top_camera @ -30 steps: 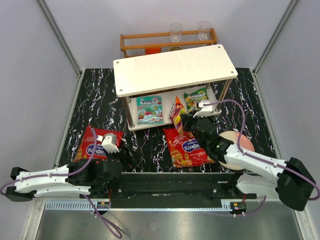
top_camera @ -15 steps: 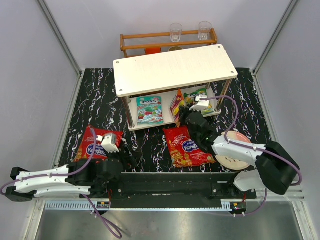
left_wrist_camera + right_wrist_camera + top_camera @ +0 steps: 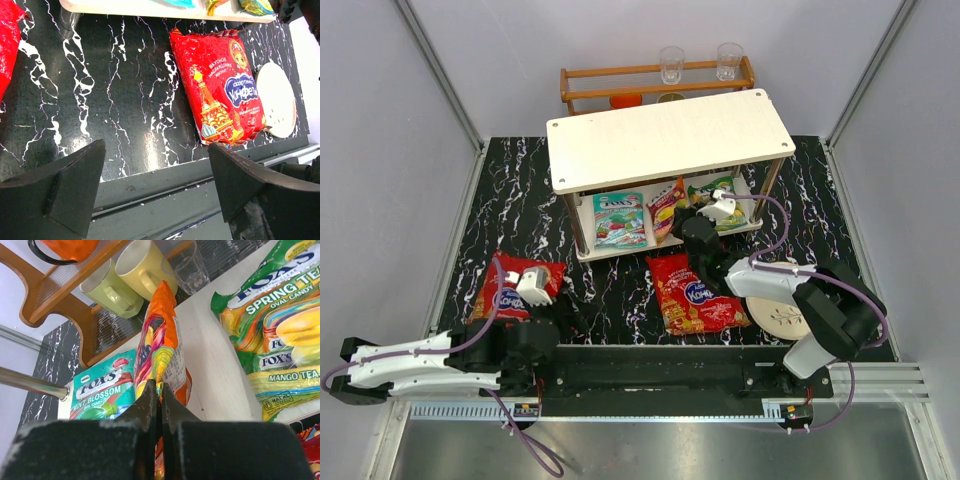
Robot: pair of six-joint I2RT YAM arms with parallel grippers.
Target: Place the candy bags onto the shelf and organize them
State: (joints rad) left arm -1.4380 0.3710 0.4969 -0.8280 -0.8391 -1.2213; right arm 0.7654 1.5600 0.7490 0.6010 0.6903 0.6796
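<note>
— Seen from above, where did the bags lie?
— Three small ones were on the lower board of the shelf (image 3: 670,135). The teal bag (image 3: 619,219) lay flat on the left and the green-yellow bag (image 3: 705,190) on the right. The red-orange bag (image 3: 665,208) stood on edge between them, with the right claw (image 3: 677,218) at it. The middle red bag (image 3: 695,293) lay on the worktop (image 3: 520,200) just before the shelf, and the left red bag (image 3: 505,288) was well apart from it. A plate (image 3: 788,318) lay near the right arm. A wooden rack (image 3: 655,80) with two glasses (image 3: 671,64) stood behind the shelf.
— And the left wrist?
— The left claw (image 3: 156,165) gaped wide, holding nothing, over bare worktop. The middle red bag lay ahead to its right, with the plate just beside it.
— The right wrist?
— The right claw was pinched tight on the lower edge of the red-orange bag. The bag stood upright between its two flat neighbours. Mugs (image 3: 142,265) on the rack crowded close behind it, and a metal post (image 3: 30,382) crossed on the left.
</note>
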